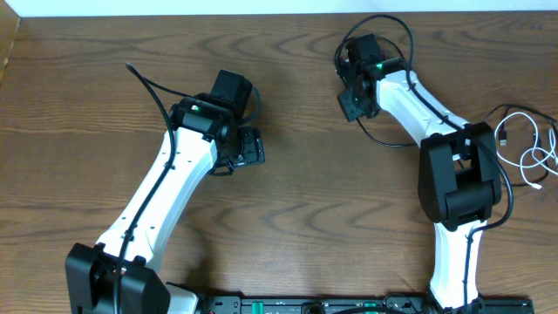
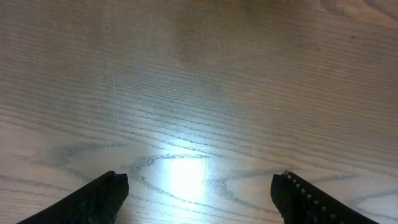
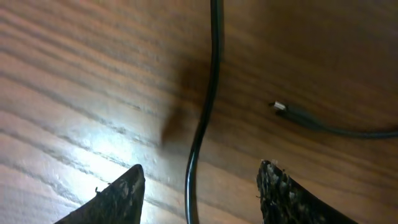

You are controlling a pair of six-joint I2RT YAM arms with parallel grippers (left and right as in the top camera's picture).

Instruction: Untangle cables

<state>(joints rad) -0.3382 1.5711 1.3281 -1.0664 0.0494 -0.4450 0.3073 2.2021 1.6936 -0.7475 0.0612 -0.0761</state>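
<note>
While R hand (image 3: 200, 171) straddles black cable (image 3: 212, 74), white cable (image 1: 524, 160) lies apart.

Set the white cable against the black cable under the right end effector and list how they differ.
The white cable lies bunched in small loops at the right edge of the table; the black cable sweeps in long curves. The white cable is well clear of the right end effector; the black cable runs between its open jaws. Both are thin, lie flat on the wood, and neither is gripped.
</note>
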